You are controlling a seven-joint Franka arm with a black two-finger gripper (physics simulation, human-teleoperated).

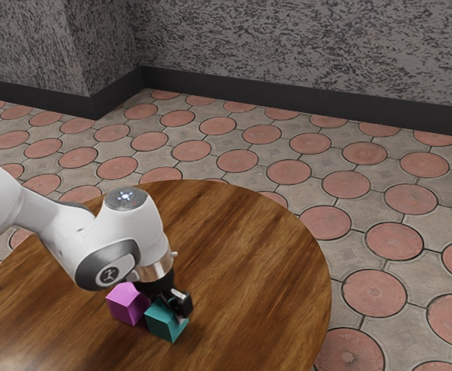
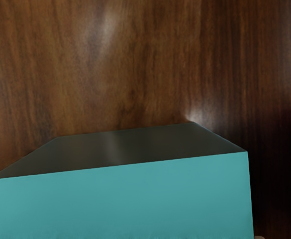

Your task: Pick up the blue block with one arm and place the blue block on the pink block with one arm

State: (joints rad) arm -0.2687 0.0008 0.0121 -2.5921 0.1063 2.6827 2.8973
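gripper [image 1: 173,297] is seen low, right at the top of the blue block [image 1: 164,323]. whether it is spread or pinching the block can't be told from these views. the blue block is sat on the table [image 1: 249,247], just beside the pink block [image 1: 127,304], which lies toward the exterior view's left of it. touching or barely apart can't be settled. in the wrist view the blue block's top and 1 side face are seen square under the hand, so alignment is judged good.

step in hand is judged to be the grasp. the block should be clamped on 2 opposite flat faces, centred, then lifted straight up before any sideways travel, since the pink block is close enough to be knocked. height should be gained to clear the pink top, then the block lowered flat and let go only once seated.

containers: none are involved. the pink block's top is the receiving surface, and its visible part is bare.
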